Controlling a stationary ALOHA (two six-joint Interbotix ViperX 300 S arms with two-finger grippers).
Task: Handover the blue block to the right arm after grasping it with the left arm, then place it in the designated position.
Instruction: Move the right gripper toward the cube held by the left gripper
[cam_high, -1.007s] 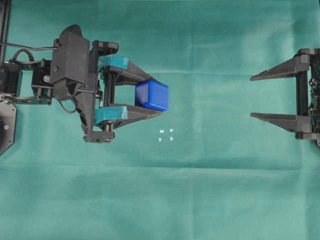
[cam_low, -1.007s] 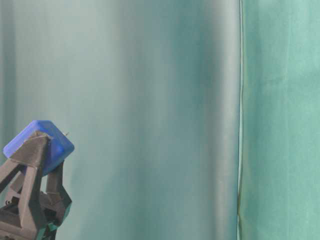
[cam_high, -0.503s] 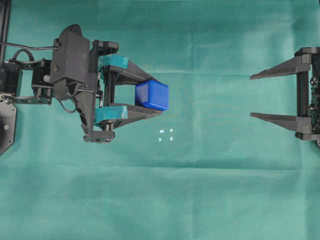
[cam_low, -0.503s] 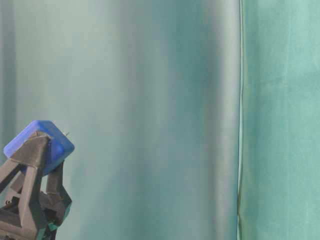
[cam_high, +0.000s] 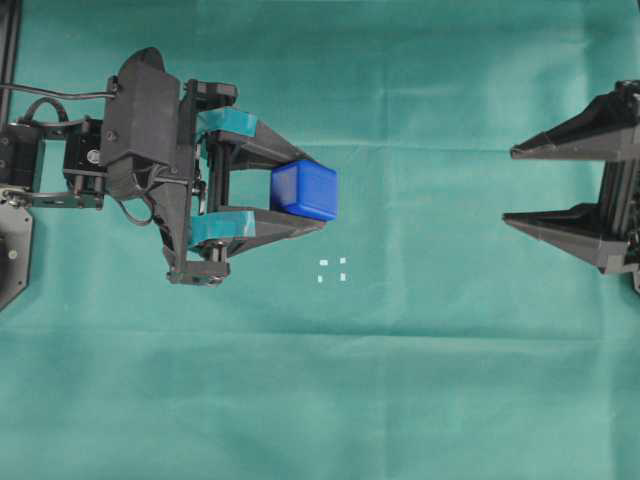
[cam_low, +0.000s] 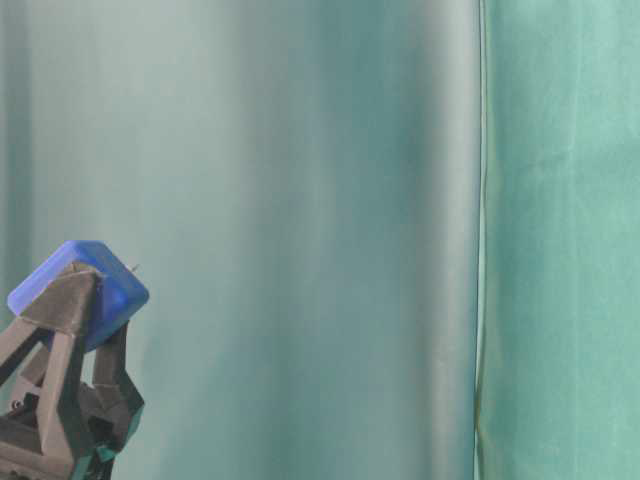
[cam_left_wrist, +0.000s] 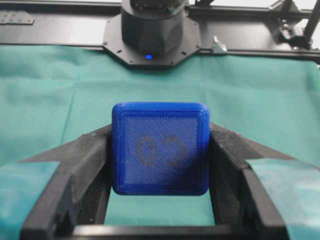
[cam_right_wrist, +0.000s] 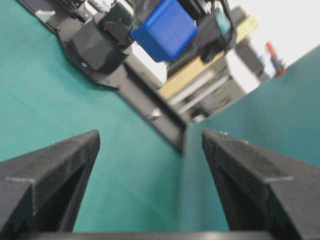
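Note:
The blue block (cam_high: 304, 190) is pinched between the teal-taped fingers of my left gripper (cam_high: 318, 196), lifted off the cloth and pointing right. In the left wrist view the blue block (cam_left_wrist: 160, 148) fills the gap between both fingers, its two faint round marks facing the camera. From table level the blue block (cam_low: 85, 290) sits tilted at the fingertips. My right gripper (cam_high: 512, 187) hangs open and empty at the far right, well apart from the block. In the right wrist view the blue block (cam_right_wrist: 164, 29) shows far ahead, above the right gripper (cam_right_wrist: 150, 137). The designated position (cam_high: 332, 270) lies below and right of the block.
Green cloth (cam_high: 400, 380) covers the whole table. A green backdrop (cam_low: 300, 200) hangs behind. The right arm's black base (cam_left_wrist: 152, 30) stands at the table's far edge in the left wrist view.
The right gripper has tilted, its fingers now angled in the overhead view and shifted slightly right. The left gripper and block have not moved.

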